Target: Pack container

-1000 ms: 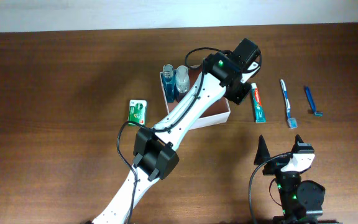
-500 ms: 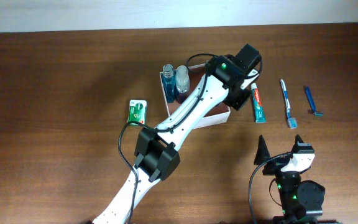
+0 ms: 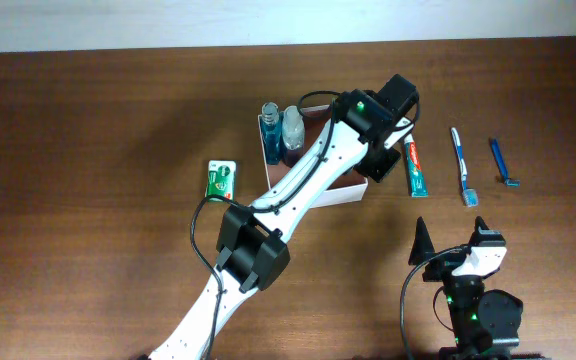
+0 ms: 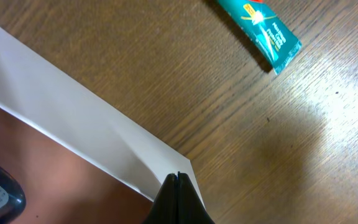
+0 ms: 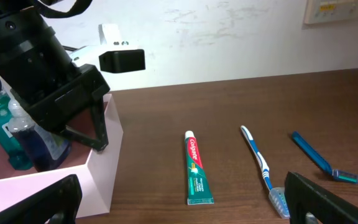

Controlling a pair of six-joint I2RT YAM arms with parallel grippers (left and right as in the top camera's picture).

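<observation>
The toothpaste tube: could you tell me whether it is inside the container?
Out: the toothpaste tube lies flat on the table beside the container, clear of its wall.

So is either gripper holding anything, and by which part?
The left gripper holds nothing, only touching the white square cardboard box at a wall corner; the right gripper holds nothing.

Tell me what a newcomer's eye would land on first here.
The long white left arm cuts diagonally across the table. Its left gripper appears closed and empty against the right corner of the container, which holds two bottles. Right of it, a toothpaste tube, toothbrush and blue razor lie in a row.
</observation>
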